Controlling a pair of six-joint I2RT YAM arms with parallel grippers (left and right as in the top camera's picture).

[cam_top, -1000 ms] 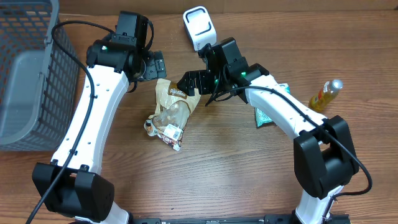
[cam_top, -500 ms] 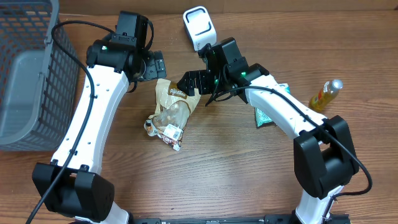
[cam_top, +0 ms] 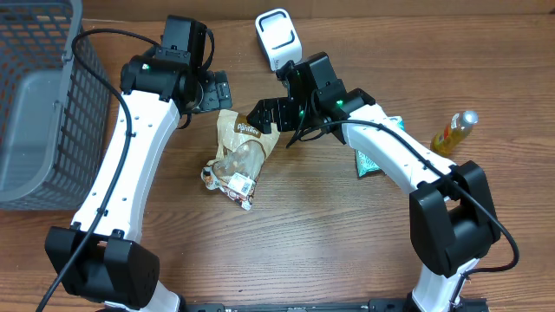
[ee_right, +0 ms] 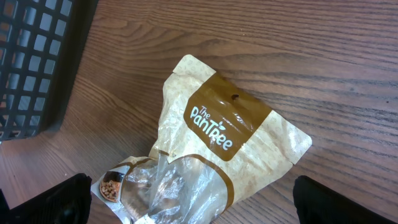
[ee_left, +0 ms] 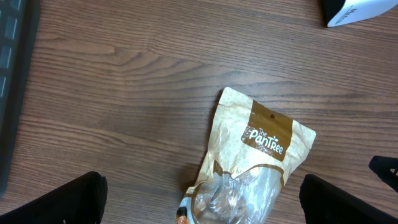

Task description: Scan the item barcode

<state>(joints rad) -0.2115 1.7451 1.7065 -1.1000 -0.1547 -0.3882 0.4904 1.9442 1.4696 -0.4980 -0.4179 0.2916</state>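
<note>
While both arms hang over it, the snack bag point(cam_top: 236, 158) lies flat on the desk point(cam_top: 329, 251) between them. Its long axis runs far to near, with the brown printed top at the far end, toward the white scanner point(cam_top: 276, 36), and the clear bottom nearer and slightly left. The left end effector point(cam_top: 217, 90) and the right end effector point(cam_top: 264, 115) both have their fingers spread apart and hold nothing.
</note>
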